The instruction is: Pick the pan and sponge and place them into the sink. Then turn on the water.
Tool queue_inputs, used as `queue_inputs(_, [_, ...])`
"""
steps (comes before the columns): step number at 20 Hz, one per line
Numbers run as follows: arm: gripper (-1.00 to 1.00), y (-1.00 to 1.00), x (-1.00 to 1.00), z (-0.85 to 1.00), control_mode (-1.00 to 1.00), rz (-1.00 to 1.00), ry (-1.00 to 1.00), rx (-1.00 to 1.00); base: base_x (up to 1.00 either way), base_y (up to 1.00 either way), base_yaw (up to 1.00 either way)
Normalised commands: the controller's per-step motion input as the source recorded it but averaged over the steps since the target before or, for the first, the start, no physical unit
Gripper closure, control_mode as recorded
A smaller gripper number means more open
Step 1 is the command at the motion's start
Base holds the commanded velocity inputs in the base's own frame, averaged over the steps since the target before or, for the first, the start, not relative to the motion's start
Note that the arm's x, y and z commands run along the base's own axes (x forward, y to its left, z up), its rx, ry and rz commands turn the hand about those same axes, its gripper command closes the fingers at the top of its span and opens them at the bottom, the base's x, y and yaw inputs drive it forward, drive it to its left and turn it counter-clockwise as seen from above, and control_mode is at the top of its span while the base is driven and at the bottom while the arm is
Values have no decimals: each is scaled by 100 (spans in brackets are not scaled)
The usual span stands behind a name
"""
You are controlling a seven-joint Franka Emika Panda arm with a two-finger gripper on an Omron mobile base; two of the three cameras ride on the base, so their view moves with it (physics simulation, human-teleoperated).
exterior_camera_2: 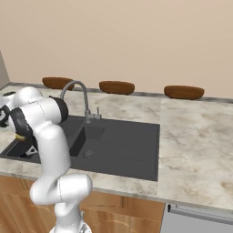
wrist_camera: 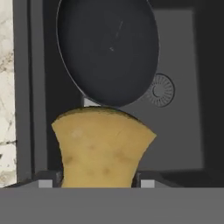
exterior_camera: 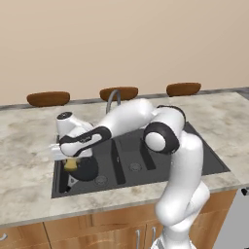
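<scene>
My gripper (wrist_camera: 96, 183) is shut on the yellow-tan sponge (wrist_camera: 103, 146), which sticks out between the two finger tips (wrist_camera: 45, 183). It hangs over the left basin of the dark grey sink (exterior_camera: 160, 163). The black round pan (wrist_camera: 108, 50) lies in that basin below the sponge, next to the drain. In the left base view the gripper (exterior_camera: 68, 160) holds the sponge (exterior_camera: 71, 165) just above the pan (exterior_camera: 87, 171). A small yellow bit of the sponge (exterior_camera_2: 19, 135) shows beside the arm in the right base view. No water runs from the grey gooseneck faucet (exterior_camera_2: 77, 86).
Three brown stool backs show behind the back edge of the marble counter (exterior_camera: 29, 141). The faucet (exterior_camera: 113, 99) rises behind the sink, partly hidden by the arm. Wooden cabinet fronts run below the counter.
</scene>
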Motion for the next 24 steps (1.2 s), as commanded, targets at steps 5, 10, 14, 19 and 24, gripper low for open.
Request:
queue_inputs(5, [100, -68, 36, -22, -100, 5, 0, 0, 0, 0, 0])
queue_inputs(10, [100, -7, 44, -71, -100, 10, -2, -1, 0, 0, 0])
queue_inputs(14, [100, 0, 48, -68, -100, 10, -8, 0, 0, 0, 0])
queue_inputs(19, [100, 1, 54, -45, -100, 8, -4, 0, 0, 0, 0])
queue_inputs(24, [-100, 5, 38, -26, -100, 6, 0, 0, 0, 0, 0])
